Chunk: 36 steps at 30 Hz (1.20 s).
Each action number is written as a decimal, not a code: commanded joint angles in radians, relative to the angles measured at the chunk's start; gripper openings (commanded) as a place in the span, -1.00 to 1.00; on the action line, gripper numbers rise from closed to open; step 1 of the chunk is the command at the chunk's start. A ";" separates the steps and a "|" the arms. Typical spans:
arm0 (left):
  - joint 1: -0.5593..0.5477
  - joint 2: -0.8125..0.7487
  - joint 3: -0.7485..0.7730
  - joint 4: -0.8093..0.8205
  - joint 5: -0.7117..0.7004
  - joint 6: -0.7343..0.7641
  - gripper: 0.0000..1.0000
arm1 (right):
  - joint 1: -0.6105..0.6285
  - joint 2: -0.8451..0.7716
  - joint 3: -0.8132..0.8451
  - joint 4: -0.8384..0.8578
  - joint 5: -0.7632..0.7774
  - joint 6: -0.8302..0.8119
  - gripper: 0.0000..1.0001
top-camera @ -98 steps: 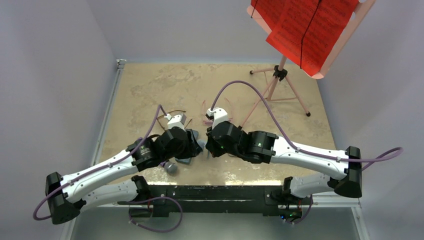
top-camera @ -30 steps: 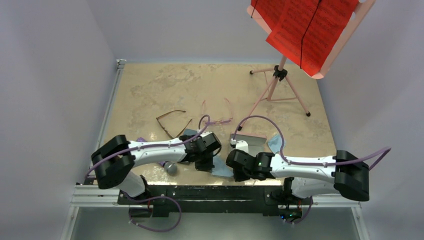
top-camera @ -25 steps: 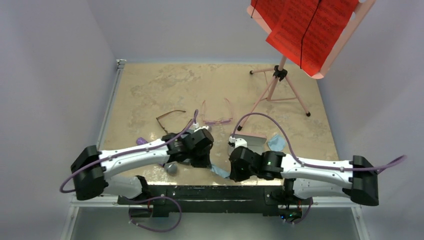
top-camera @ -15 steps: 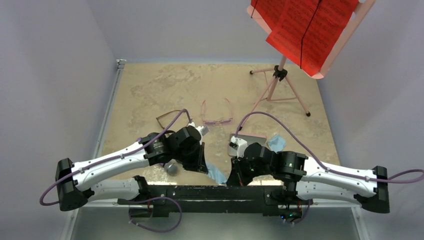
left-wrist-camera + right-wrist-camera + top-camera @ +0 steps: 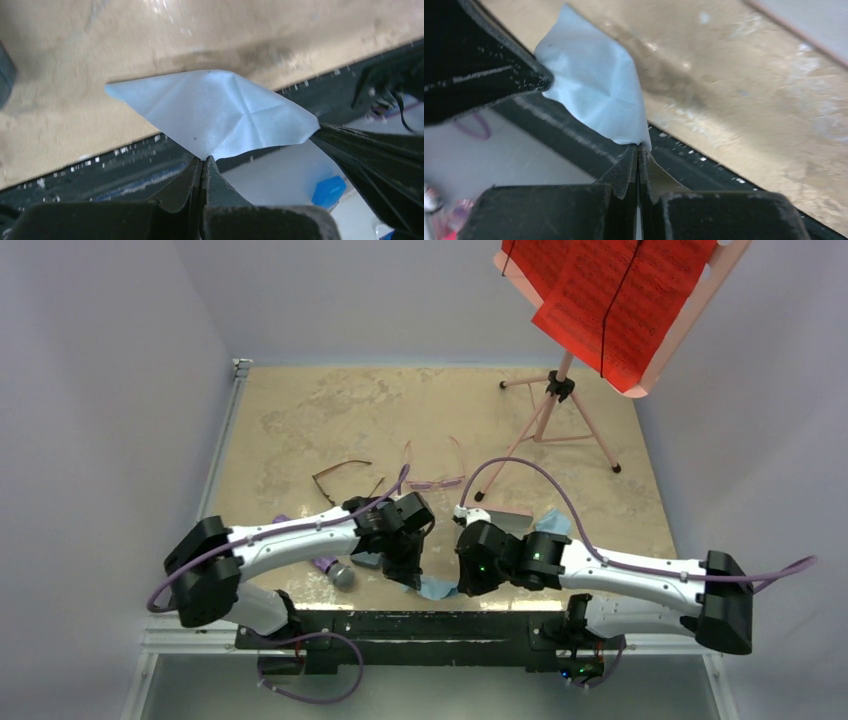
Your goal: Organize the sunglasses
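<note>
A light blue cloth (image 5: 432, 587) hangs stretched between my two grippers over the table's front edge. My left gripper (image 5: 410, 575) is shut on one corner of the cloth (image 5: 215, 112), fingertips pinched together (image 5: 203, 159). My right gripper (image 5: 462, 583) is shut on the opposite corner of the cloth (image 5: 594, 95), its tips meeting (image 5: 639, 146). The sunglasses lie further back on the table, apart from both grippers. The dark brown pair (image 5: 340, 480) is on the left. The translucent pink-purple pair (image 5: 435, 470) is to its right, temple arms pointing away.
A grey case (image 5: 512, 517) and a second light blue cloth (image 5: 556, 523) lie behind the right wrist. A purple item with a grey end (image 5: 335, 570) sits by the left forearm. A pink music stand (image 5: 560, 390) with red sheets occupies the far right.
The right gripper has stayed shut and the left has closed on the cloth near the front edge. The left wrist has swung right and the right wrist toward the front right, drawing the cloth between them.
</note>
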 commanded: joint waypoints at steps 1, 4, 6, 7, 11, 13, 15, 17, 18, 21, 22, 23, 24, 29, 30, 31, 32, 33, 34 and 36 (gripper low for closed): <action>0.033 0.122 0.043 0.140 0.000 0.026 -1.00 | -0.043 0.090 -0.010 0.017 0.152 0.014 -1.00; 0.033 0.202 0.070 0.183 0.023 0.033 -0.99 | -0.046 0.138 -0.016 0.024 0.182 0.012 -1.00; 0.034 0.249 0.087 0.185 0.036 0.034 -0.96 | -0.049 0.162 -0.020 0.025 0.189 0.015 -1.00; 0.034 0.266 0.089 0.186 0.048 0.033 -0.94 | -0.050 0.171 -0.021 0.021 0.189 0.017 -1.00; 0.034 0.294 0.085 0.192 0.067 0.036 -0.76 | -0.050 0.172 -0.040 0.007 0.191 0.032 -1.00; 0.034 0.288 0.081 0.192 0.066 0.037 -0.68 | -0.050 0.159 -0.051 0.007 0.189 0.038 -1.00; 0.033 0.282 0.083 0.192 0.071 0.035 -0.62 | -0.050 0.146 -0.061 0.012 0.182 0.039 -1.00; 0.033 0.273 0.082 0.196 0.076 0.034 -0.55 | -0.050 0.136 -0.068 0.014 0.177 0.038 -1.00; 0.033 0.267 0.081 0.196 0.079 0.032 -0.52 | -0.050 0.132 -0.070 0.012 0.176 0.038 -1.00; 0.033 0.255 0.083 0.198 0.077 0.032 -0.47 | -0.050 0.125 -0.072 0.011 0.175 0.035 -1.00; 0.033 0.253 0.085 0.198 0.079 0.032 -0.46 | -0.050 0.124 -0.072 0.011 0.175 0.033 -1.00; 0.033 0.253 0.086 0.197 0.084 0.032 -0.46 | -0.050 0.124 -0.072 0.011 0.175 0.032 -1.00; 0.033 0.252 0.086 0.199 0.090 0.032 -0.46 | -0.050 0.125 -0.071 0.012 0.176 0.029 -1.00; 0.033 0.222 0.083 0.192 0.101 0.030 -0.41 | -0.050 0.128 -0.071 0.014 0.187 0.016 -1.00; 0.033 0.215 0.084 0.189 0.097 0.032 -0.40 | -0.050 0.128 -0.072 0.017 0.190 0.013 -1.00; 0.033 0.211 0.086 0.184 0.094 0.032 -0.39 | -0.050 0.127 -0.073 0.020 0.191 0.008 -1.00; 0.033 0.209 0.088 0.181 0.092 0.033 -0.39 | -0.050 0.128 -0.075 0.022 0.193 0.007 -1.00; 0.033 0.210 0.092 0.176 0.093 0.035 -0.39 | -0.049 0.127 -0.076 0.025 0.193 0.002 -1.00; 0.032 0.212 0.100 0.169 0.092 0.039 -0.39 | -0.050 0.126 -0.079 0.027 0.195 0.000 -1.00; 0.033 0.217 0.108 0.158 0.086 0.042 -0.39 | -0.050 0.125 -0.084 0.032 0.195 -0.004 -1.00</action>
